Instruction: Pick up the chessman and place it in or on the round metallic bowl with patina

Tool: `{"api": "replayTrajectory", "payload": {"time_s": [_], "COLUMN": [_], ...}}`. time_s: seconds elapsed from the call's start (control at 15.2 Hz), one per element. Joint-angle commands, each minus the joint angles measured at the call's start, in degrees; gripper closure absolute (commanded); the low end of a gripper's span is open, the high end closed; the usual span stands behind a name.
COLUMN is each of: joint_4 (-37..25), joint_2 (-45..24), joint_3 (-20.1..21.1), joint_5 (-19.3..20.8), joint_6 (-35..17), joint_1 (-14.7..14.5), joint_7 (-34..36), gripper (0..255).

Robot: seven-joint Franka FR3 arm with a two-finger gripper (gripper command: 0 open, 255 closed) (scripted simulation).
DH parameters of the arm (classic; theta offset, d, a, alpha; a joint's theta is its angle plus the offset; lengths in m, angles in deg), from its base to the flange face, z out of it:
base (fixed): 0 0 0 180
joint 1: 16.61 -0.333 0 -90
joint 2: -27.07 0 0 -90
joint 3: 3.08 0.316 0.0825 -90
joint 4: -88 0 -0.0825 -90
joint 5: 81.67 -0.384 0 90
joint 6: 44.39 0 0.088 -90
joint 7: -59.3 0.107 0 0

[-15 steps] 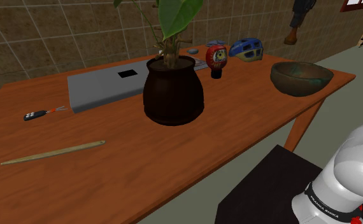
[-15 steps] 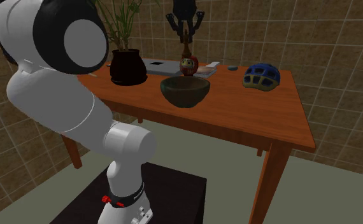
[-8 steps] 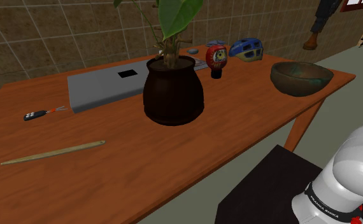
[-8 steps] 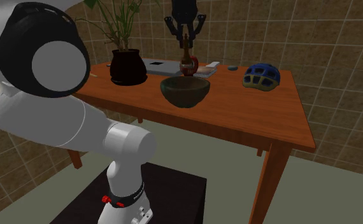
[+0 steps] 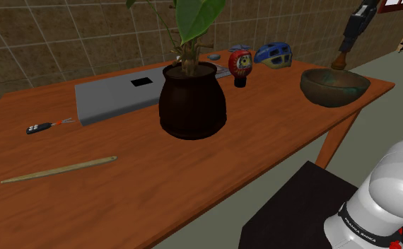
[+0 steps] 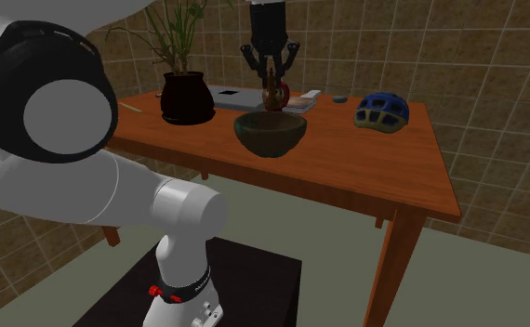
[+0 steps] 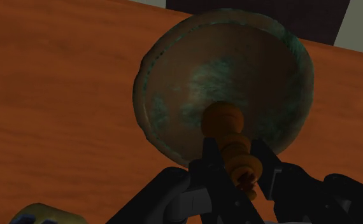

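My gripper (image 5: 355, 25) is shut on a brown turned chessman (image 5: 343, 51), which hangs tilted just above the far rim of the round bowl (image 5: 329, 96). The bowl is dark metal with green patina and stands near the table's corner at the shoulder view's right. In the second exterior view the gripper (image 6: 271, 67) holds the chessman (image 6: 272, 91) over the back of the bowl (image 6: 271, 141). Along the wrist view the fingers (image 7: 211, 156) clasp the chessman (image 7: 227, 126), its round base pointing into the bowl (image 7: 281, 61).
On the wooden table (image 5: 193, 184) stand a dark potted plant (image 5: 191, 102), a grey laptop (image 5: 112, 97), a red doll (image 5: 240, 65) and a blue helmet (image 5: 274, 54). A car key (image 5: 36, 128) and a thin stick (image 5: 59, 170) lie toward the shoulder view's left.
The gripper has carried the chessman down and toward the shoulder view's right, from high over the table to just above the bowl. The fingers stay shut on it.
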Motion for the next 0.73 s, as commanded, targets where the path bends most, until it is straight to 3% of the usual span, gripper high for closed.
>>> {"api": "replayTrajectory", "payload": {"time_s": [0.0, 0.26, 0.66], "joint_4": [2.42, 6.19, 6.19], "joint_2": [1.07, 2.64, 2.64], "joint_3": [-0.16, -0.37, -0.37], "joint_5": [0.22, 0.52, 0.53], "joint_6": [-1.37, -3.57, -3.57], "joint_1": [0.15, 0.37, 0.37], "joint_7": [0.06, 0.24, 0.24], "gripper": [255, 255, 255]}}
